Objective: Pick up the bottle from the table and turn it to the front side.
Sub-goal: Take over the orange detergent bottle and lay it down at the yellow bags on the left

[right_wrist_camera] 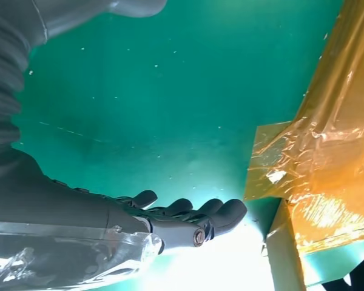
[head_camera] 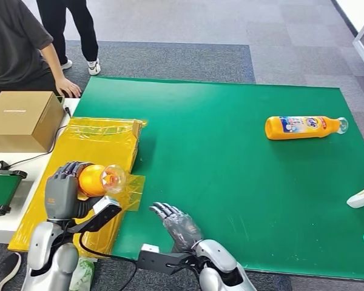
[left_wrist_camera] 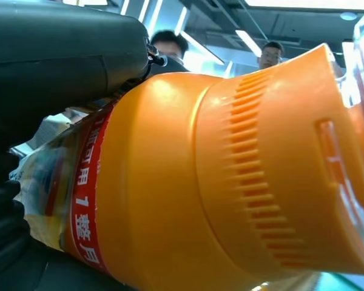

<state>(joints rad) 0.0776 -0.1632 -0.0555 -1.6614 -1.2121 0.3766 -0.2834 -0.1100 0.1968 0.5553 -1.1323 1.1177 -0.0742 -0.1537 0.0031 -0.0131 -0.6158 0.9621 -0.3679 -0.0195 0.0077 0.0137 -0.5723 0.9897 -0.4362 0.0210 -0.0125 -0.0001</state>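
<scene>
Left hand point(head_camera: 63, 193) clamped on orange bottle point(head_camera: 97, 179), lower left of frame; right hand point(head_camera: 180, 225) empty, fingers apart, bottom centre over green counter point(head_camera: 225, 182).

A green mat point(head_camera: 225, 182) covers the table. A yellow-wrapped box point(head_camera: 97, 145) lies at its left edge, a cardboard box point(head_camera: 22, 118) beside that. A person's hand point(head_camera: 68, 88) rests near the cardboard box.

bottle point(left_wrist_camera: 171, 182): glossy orange plastic, ribbed collar, clear cap
table mat point(head_camera: 225, 182): matt green
film point(right_wrist_camera: 326, 139): shiny crinkled yellow plastic
box point(head_camera: 20, 118): matt cardboard
left hand point(head_camera: 63, 191): grey plastic
</scene>
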